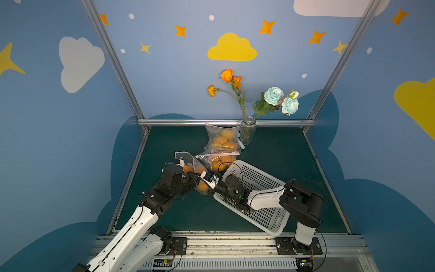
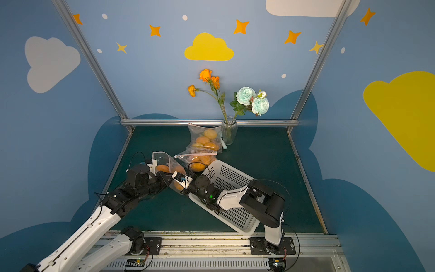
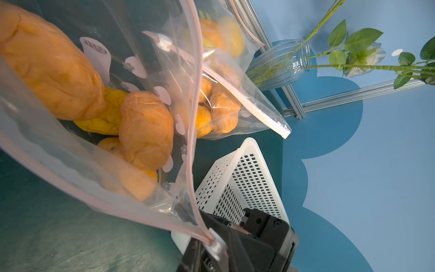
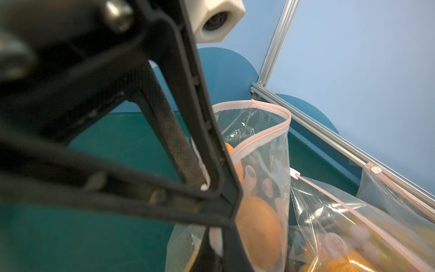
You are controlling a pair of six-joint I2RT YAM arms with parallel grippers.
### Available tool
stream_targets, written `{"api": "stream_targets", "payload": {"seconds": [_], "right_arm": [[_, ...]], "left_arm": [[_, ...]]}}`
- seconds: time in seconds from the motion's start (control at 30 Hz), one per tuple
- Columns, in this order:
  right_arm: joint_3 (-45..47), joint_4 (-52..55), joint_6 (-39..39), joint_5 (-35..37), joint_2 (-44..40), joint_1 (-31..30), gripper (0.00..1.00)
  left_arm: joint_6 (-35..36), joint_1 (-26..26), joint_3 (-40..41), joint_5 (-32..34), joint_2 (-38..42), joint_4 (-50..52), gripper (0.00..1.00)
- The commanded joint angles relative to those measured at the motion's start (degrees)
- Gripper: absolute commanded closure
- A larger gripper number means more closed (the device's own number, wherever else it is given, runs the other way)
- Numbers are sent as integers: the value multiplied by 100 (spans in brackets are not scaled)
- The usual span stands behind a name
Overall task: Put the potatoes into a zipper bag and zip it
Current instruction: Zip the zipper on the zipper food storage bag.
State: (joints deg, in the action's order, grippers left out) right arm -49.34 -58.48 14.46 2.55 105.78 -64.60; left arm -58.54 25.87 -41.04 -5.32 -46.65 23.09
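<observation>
**Robot hands meet at an open bag of potatoes on the bench [image 1: 294, 164]**

In both top views the open bag [image 1: 186, 158] [image 2: 162, 157] stands between the left hand [image 1: 191, 174] and the right hand [image 1: 203, 177], with orange potatoes [image 1: 200, 168] inside. Behind it a flat bag [image 1: 219, 156] of potatoes lies just beside a white basket [image 1: 259, 175]. A leaning bag [image 1: 220, 137] rests against the back rail [image 1: 176, 122] next to a glass vase [image 1: 247, 131]. In the left wrist view, wrinkled potatoes fill the open bag's bottom. The right hand, pressed together, pinches the bag's rim at its white slider [image 3: 217, 247]. In the right wrist view, the left hand's fingers [image 4: 181, 146] stand close at the pink-edged rim. Whether they pinch it cannot be told through the blur.
</observation>
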Motion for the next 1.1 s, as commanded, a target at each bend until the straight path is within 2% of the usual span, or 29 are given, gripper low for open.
{"api": "stream_targets", "payload": {"seconds": [0.0, 0.17, 0.23, 0.4, 0.67, 0.87, 1.07], "right_arm": [[-157, -111, 35, -17, 57, -35, 100], [-146, -111, 56, -81, 63, -61, 100], [-146, -120, 72, -74, 72, -64, 100], [-146, -194, 67, 38, 109, -70, 100], [-146, -210, 42, 125, 127, -57, 100], [-128, -175, 21, 65, 85, -54, 100], [-20, -181, -53, -70, -28, -70, 100]], "left_arm": [[28, 22, -79, 101, -66, 40, 77], [18, 23, -124, 176, -234, 58, 66], [25, 19, -139, 181, -274, 74, 65], [43, 22, -161, 250, -200, 171, 74], [36, 19, -177, 462, -1, 376, 80], [53, 19, -203, 512, -59, 424, 89], [99, 18, -267, 604, -186, 457, 92]]}}
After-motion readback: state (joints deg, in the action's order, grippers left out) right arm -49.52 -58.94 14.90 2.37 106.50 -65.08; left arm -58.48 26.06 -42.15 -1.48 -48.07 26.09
